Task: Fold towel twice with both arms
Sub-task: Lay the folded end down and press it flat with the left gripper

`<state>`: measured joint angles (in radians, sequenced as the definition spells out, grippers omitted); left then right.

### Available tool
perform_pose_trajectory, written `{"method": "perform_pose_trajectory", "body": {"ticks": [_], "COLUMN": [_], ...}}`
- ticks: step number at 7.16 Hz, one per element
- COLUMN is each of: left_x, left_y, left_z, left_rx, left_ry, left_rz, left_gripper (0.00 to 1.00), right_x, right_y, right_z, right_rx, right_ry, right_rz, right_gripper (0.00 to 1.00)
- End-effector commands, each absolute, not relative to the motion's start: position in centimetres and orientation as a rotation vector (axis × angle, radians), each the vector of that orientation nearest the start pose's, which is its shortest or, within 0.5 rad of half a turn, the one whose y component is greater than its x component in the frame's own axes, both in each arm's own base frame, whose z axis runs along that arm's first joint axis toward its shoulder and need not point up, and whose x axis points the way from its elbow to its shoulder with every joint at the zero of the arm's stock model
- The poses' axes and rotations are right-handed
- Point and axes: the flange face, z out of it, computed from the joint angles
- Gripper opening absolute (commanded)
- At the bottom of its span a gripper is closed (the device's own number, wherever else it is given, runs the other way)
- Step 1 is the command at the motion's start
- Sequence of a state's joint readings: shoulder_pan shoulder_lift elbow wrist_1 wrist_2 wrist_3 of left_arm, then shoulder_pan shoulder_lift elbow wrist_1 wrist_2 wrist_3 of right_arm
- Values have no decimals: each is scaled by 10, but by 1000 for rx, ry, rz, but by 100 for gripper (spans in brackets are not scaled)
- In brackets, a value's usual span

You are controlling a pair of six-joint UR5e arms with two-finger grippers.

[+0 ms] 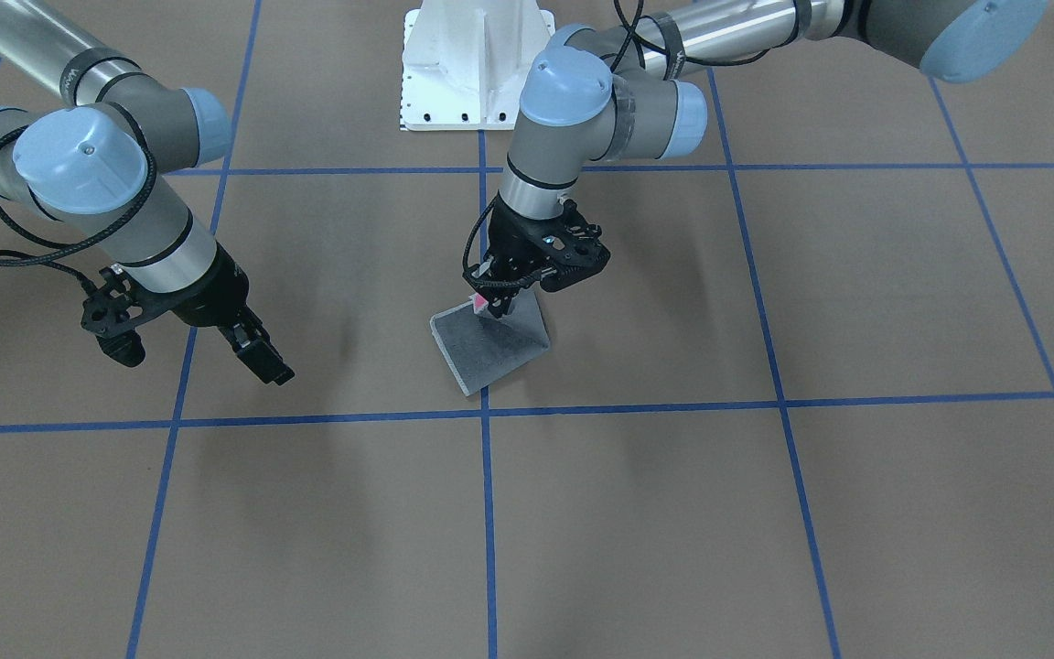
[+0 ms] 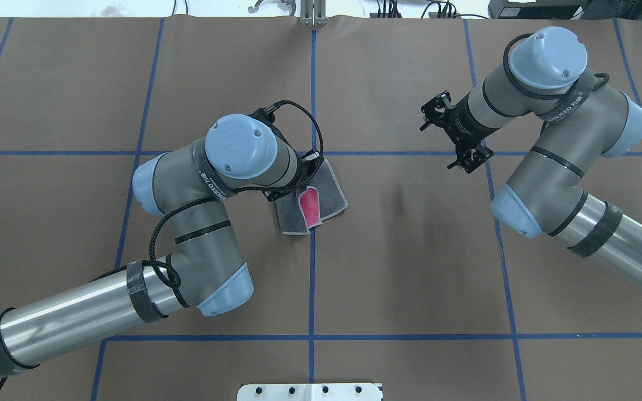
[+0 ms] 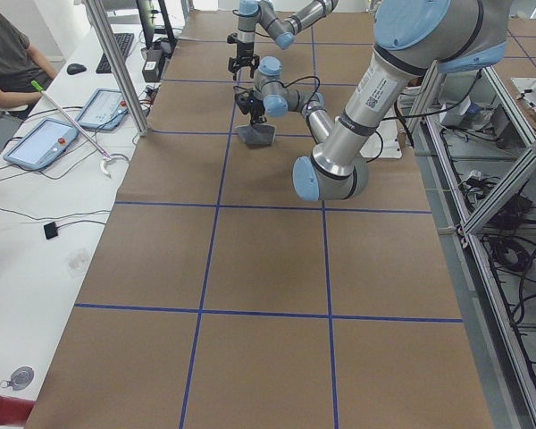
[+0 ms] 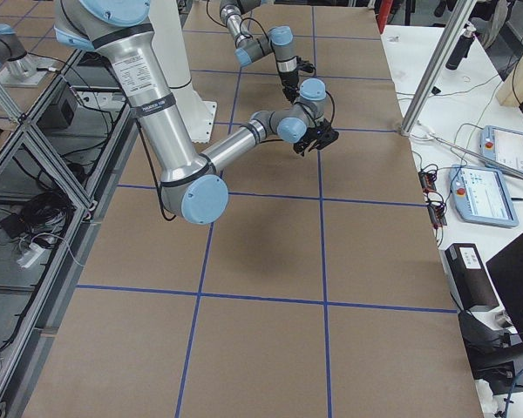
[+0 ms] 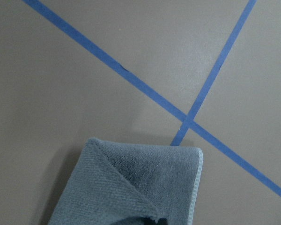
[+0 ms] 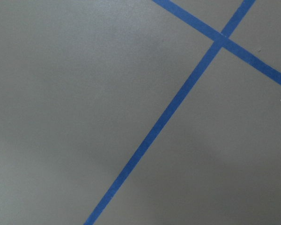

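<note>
Over by the centre tape cross, the towel sat grey side up w/ one corner lifted, pink showing underneath. Left gripper was right on top of it, jaws pinched on that corner. Right gripper hung well apart, off to the robot's right, fingers spread wide, nothing in them. So left arm was way nearer imo. Right one would've had to cross over to help w/ the fold.
</note>
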<state>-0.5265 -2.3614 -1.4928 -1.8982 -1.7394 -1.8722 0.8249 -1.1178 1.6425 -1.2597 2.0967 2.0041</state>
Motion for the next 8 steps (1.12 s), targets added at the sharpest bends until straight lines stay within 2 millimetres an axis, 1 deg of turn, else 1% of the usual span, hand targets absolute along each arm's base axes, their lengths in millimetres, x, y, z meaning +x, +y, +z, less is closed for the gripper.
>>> {"method": "perform_pose_trajectory", "body": {"ticks": [1,2,4,5,6,7,8], "left_x": [590,599,599,600,605,605,602], "left_y": [-491,-496,-496,-496,-498,-499,-500], "left_z": [159,152,138,138,142,142,133], "left_rx": [-35,-34,-10,37,64,83,52], "left_ry": [1050,1045,1063,1065,1083,1095,1113], "left_rz": [-686,-684,-637,-555,-508,-473,-447], "left_gripper": [0,0,0,0,0,0,0], "right_x": [-384,-385,-386,-386,-386,-386,-383], "right_y": [-539,-539,-539,-539,-540,-540,-542], "right_z": [333,335,335,336,335,335,338], "right_rx": [-339,-340,-341,-342,-341,-341,-341], "right_ry": [-930,-927,-926,-924,-926,-926,-922], "right_rz": [939,940,939,940,940,940,946], "right_gripper": [100,100,100,100,100,100,100]}}
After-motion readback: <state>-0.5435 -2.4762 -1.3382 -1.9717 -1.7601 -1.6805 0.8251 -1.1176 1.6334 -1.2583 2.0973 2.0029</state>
